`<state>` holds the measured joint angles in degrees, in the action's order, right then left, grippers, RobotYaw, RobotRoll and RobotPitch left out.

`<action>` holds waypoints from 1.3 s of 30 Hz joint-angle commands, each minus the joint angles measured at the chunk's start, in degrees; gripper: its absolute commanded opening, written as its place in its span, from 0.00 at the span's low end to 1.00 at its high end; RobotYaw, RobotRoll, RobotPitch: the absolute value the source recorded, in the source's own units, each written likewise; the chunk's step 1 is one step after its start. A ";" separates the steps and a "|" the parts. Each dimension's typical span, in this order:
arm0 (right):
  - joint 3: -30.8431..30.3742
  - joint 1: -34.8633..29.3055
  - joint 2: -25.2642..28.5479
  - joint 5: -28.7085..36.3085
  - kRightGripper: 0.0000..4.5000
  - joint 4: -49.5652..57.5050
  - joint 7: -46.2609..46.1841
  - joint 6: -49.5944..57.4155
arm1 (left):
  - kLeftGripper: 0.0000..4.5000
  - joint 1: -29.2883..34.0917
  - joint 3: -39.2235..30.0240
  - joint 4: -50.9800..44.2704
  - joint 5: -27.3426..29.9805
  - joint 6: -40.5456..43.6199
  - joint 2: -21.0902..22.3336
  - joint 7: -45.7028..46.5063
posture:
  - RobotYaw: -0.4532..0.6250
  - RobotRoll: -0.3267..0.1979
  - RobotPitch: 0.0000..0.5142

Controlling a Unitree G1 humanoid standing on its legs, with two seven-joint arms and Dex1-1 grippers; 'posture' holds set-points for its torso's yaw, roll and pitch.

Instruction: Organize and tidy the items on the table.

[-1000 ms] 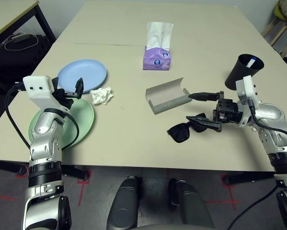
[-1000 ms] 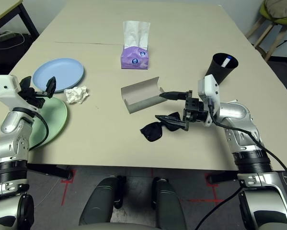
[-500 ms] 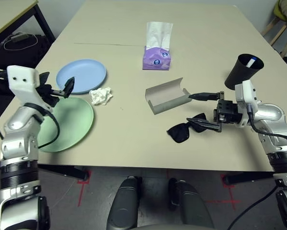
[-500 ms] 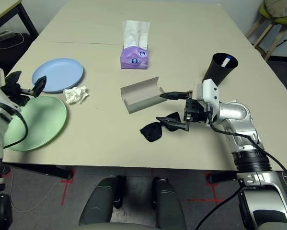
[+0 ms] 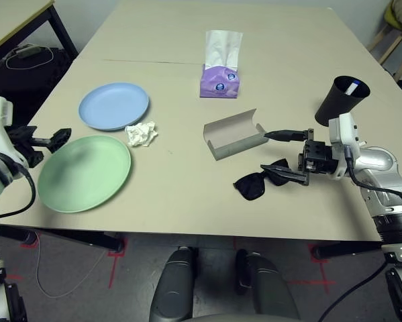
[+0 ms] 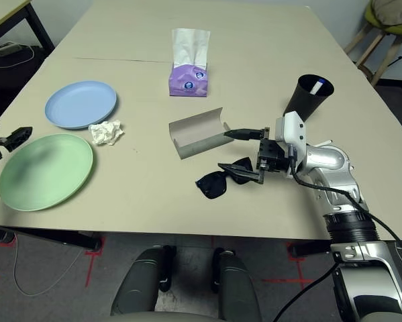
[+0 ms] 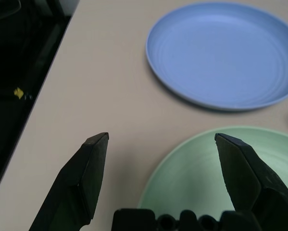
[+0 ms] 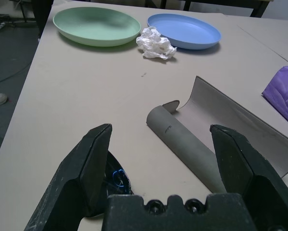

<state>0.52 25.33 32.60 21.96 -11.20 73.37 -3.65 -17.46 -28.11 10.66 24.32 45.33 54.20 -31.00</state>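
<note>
The black sunglasses point(image 5: 253, 185) lie on the table point(image 5: 187, 208) near the front. My right gripper point(image 5: 272, 152) is open, with its lower finger lying over the sunglasses' right side and its upper finger by the end of the long grey glasses case point(image 5: 233, 134), which lies open. A crumpled white tissue wad point(image 5: 141, 133) sits between the pale blue plate point(image 5: 113, 106) and the pale green plate point(image 5: 84, 173). My left gripper point(image 7: 160, 139) is open and empty at the table's left edge, beside the green plate point(image 7: 206, 178). The black cup point(image 5: 340, 98) holds the white marker pen point(image 5: 350, 87).
A purple tissue box point(image 5: 221, 70) stands at the middle back of the table. A dark-legged side table point(image 5: 16, 20) with cables below it is at the far left. A stool point(image 5: 398, 27) stands at the far right.
My left arm has drawn back to the left, off the green plate and out to the table's left edge, leaving the plate uncovered. The right arm has barely moved.
</note>
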 commanded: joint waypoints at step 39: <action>0.27 -2.72 -1.95 3.84 1.00 4.94 -3.16 5.08 | 0.00 7.12 -1.27 8.65 -1.01 1.88 2.02 -6.37 | 0.55 0.62 0.28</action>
<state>0.59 23.33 30.71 25.23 -7.39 70.45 1.05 -11.01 -29.21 17.45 23.69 46.52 56.46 -37.46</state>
